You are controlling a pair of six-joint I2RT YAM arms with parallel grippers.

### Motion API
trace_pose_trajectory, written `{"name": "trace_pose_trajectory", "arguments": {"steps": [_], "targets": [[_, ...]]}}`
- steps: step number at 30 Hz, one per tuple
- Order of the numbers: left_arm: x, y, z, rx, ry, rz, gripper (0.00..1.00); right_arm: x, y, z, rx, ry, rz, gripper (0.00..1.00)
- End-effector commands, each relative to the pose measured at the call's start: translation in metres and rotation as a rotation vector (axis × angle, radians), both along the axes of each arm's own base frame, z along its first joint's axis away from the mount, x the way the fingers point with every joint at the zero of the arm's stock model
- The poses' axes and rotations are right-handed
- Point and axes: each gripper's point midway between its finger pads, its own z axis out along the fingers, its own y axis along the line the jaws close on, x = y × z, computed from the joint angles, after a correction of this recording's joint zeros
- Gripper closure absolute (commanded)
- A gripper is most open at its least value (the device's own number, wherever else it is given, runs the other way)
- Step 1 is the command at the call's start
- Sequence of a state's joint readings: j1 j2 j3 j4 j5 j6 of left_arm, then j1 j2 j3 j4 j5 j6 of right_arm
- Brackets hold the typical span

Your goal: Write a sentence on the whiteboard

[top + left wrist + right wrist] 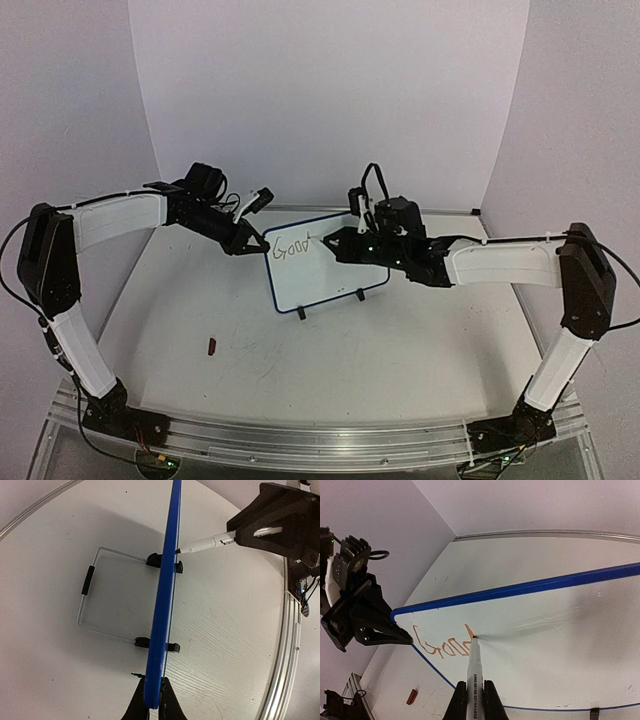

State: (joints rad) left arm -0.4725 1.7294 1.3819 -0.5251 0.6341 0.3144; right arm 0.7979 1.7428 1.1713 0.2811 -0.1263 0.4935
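Observation:
The whiteboard (325, 265) stands on its two black feet at the table's middle, blue-rimmed. In the left wrist view it shows edge-on (165, 605). My left gripper (258, 243) is shut on its upper left corner, jaws pinching the rim (154, 692). My right gripper (335, 243) is shut on a white marker (473, 670), whose tip touches the board face (545, 645). The sentence (437, 647) so reads "Good" in orange-brown strokes at the top left, and the tip rests at the last letter's stem. The marker also shows in the left wrist view (200, 545).
A small red marker cap (211, 347) lies on the table front left of the board, also in the right wrist view (411, 696). A wire stand (87, 580) lies behind the board. A metal rail (300, 435) runs along the near edge.

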Motion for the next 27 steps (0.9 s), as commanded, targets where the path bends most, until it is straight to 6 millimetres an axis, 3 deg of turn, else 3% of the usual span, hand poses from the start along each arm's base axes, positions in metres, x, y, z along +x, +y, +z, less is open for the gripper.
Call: {"name": "trace_pose_trajectory", "arguments": {"steps": [1, 27], "targets": [[0.001, 0.008, -0.029, 0.116, 0.012, 0.008, 1.0, 0.006, -0.008, -0.007, 0.004, 0.006, -0.039, 1.0], [0.001, 0.009, -0.028, 0.117, 0.01, 0.008, 1.0, 0.004, -0.011, -0.037, -0.03, 0.061, -0.049, 1.0]]}}
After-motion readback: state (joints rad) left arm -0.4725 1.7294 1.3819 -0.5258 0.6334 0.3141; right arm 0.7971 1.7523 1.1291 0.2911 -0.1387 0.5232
